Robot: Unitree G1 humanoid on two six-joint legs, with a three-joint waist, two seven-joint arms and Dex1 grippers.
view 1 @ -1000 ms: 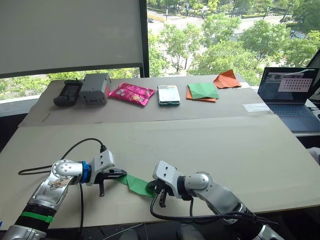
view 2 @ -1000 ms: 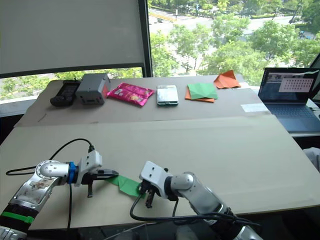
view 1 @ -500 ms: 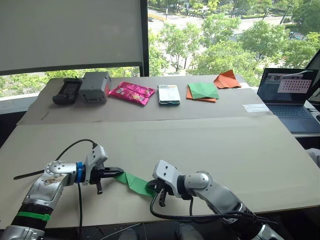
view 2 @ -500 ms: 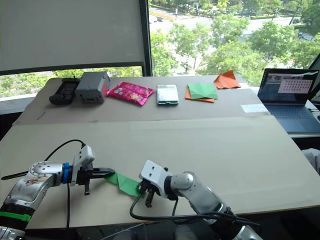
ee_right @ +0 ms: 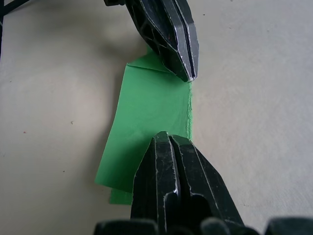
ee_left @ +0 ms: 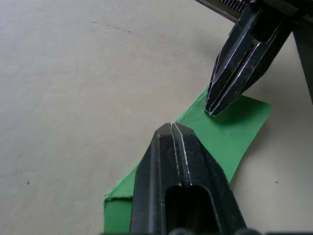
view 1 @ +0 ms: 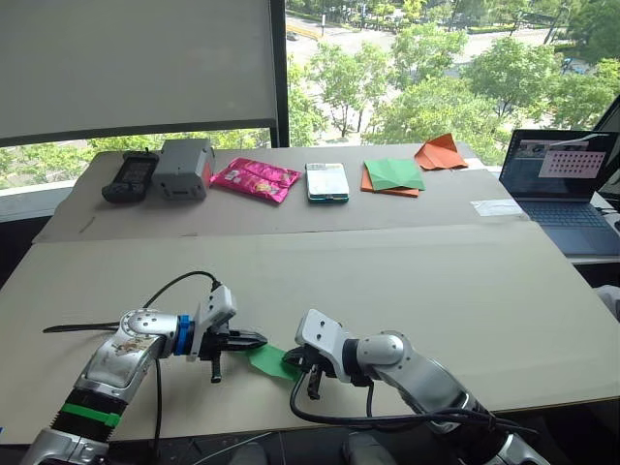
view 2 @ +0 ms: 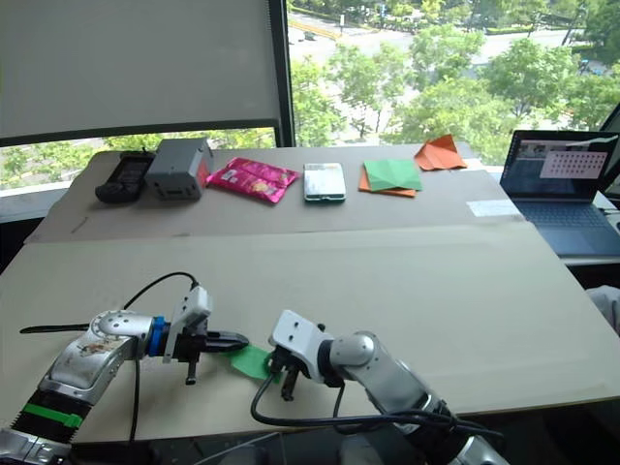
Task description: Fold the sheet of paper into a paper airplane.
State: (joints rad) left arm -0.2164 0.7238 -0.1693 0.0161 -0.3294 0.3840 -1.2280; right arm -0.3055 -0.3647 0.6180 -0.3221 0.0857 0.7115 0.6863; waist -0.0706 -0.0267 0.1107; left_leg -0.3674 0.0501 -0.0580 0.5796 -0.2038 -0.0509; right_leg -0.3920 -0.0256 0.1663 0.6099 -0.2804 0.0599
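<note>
Left eye view: our left tool (view 1: 254,340) has slid toward the right tool (view 1: 302,365), shortening the visible sheet of paper (view 1: 270,360) on the table (view 1: 407,281). Both tools are pinched together, pressing it, likely flattening a crease.

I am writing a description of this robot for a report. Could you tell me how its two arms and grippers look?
Both arms are silver-grey metal with rounded joints and a white block at the wrist. The left arm carries a blue ring near the wrist, a green band lower down, and a loose black cable. A black cable also runs along the right arm. The left gripper and right gripper each have two black, ribbed, pointed fingers.
</note>
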